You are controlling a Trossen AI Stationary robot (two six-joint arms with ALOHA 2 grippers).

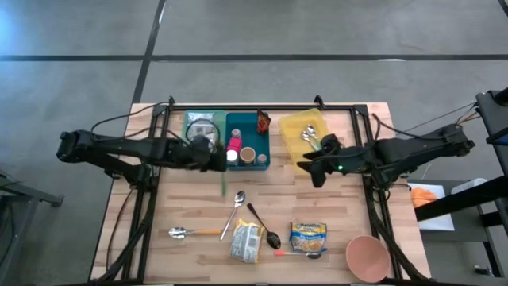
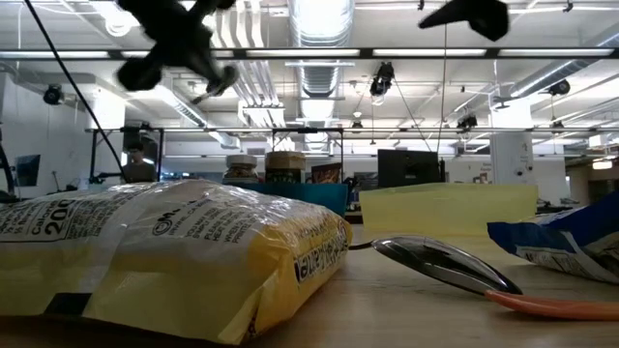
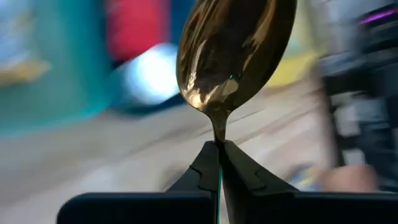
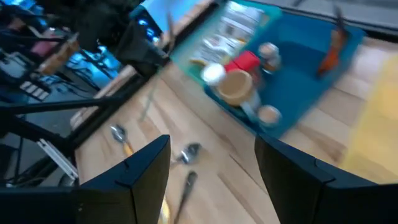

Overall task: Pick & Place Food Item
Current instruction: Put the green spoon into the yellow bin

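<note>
My left gripper (image 1: 214, 158) hovers above the table in front of the teal bin (image 1: 248, 127), shut on a metal spoon (image 3: 233, 56). A thin green streak (image 1: 223, 184) beside it looks like the spoon's handle. My right gripper (image 1: 312, 168) stands open by the near edge of the yellow tray (image 1: 295, 127), with nothing between its fingers (image 4: 140, 174). A yellow-and-white food bag (image 1: 246, 241) and a blue food packet (image 1: 308, 232) lie flat near the table's front edge, untouched. My left gripper pinches the spoon's thin neck (image 3: 219, 132), just below the bowl, between its two fingertips (image 3: 208, 165). The bowl sticks out past the fingertips, and the spoon is lifted clear of the table. How the handle runs behind the fingers does not show plainly.
The teal bin holds jars and a red bottle (image 1: 234, 144). Spoons lie in the yellow tray (image 1: 311, 135) and on the table (image 1: 236, 208), (image 1: 264, 226), (image 1: 190, 233), one with a red handle (image 1: 298, 253). A pink bowl (image 1: 367, 256) stands at the front right.
</note>
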